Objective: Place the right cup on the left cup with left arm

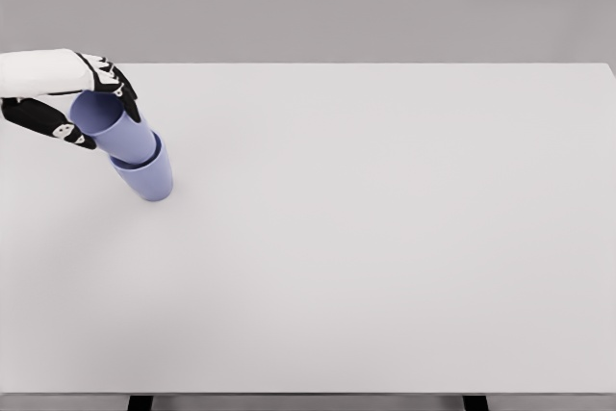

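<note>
Left hand [72, 93] fingers [115, 84] clasp upper cup [111, 125] (nested in lower cup [146, 177]).

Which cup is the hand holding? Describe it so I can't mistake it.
Look at the white table's far left side. Two lavender cups sit nested there; the left hand grips the upper cup, whose open mouth faces the camera, above the lower cup.

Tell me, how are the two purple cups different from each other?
The top cup sits nested inside the bottom cup, which rests on the white table. The left hand grips the top cup; nothing touches the bottom cup but the cup inside it. You can see into the top cup's open mouth, while the bottom cup's mouth is filled. Both are the same lavender colour and plain shape, and both lean together.
</note>
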